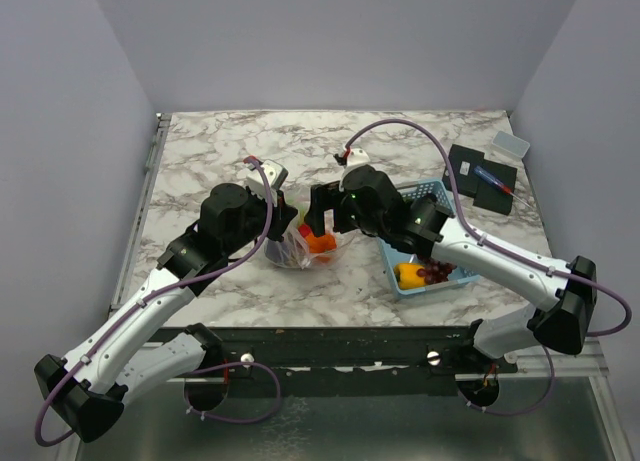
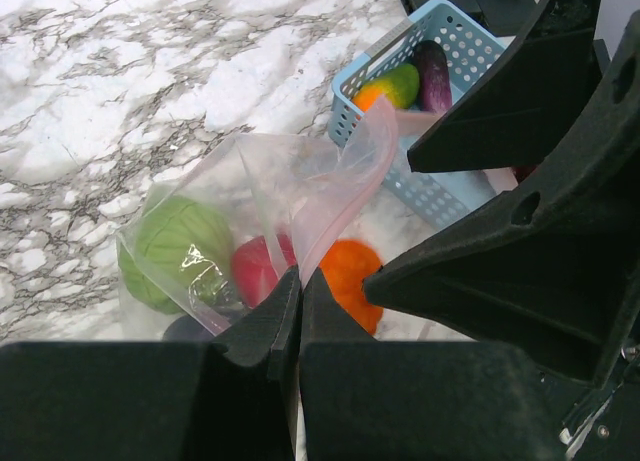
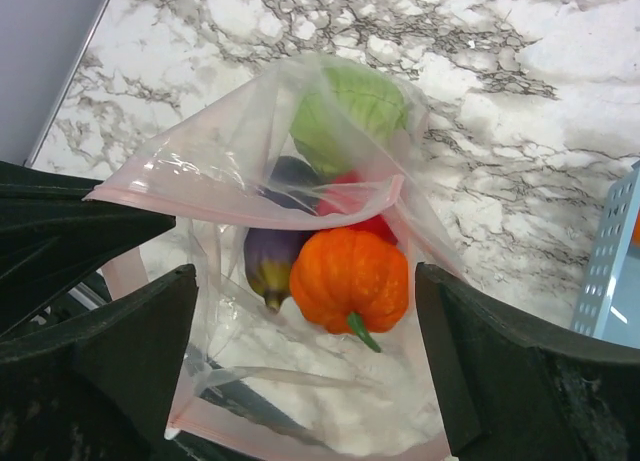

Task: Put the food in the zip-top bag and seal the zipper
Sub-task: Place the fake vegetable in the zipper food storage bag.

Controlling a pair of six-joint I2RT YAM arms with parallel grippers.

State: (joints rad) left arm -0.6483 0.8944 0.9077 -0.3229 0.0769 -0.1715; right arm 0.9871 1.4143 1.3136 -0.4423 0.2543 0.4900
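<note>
The zip-top bag (image 3: 200,161), unsealed, holds cabbage (image 3: 350,111), tomato (image 3: 375,224), eggplant (image 3: 272,263), pumpkin (image 3: 350,279) (pepper (image 1: 408,274), grapes (image 1: 437,272) in basket (image 1: 430,189)); left gripper (image 2: 300,281) pinches its rim, right gripper (image 3: 303,281) gapes empty.

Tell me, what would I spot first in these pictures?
A bright orange pumpkin sitting in the mouth of the clear zip-top bag mid-table, with a green cabbage deeper inside. The left fingers pinch the bag's edge, and a light-blue basket stands to its right.

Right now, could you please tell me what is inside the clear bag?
The bag holds a cabbage, a tomato, an eggplant and a pumpkin; anything beneath them is covered.
</note>
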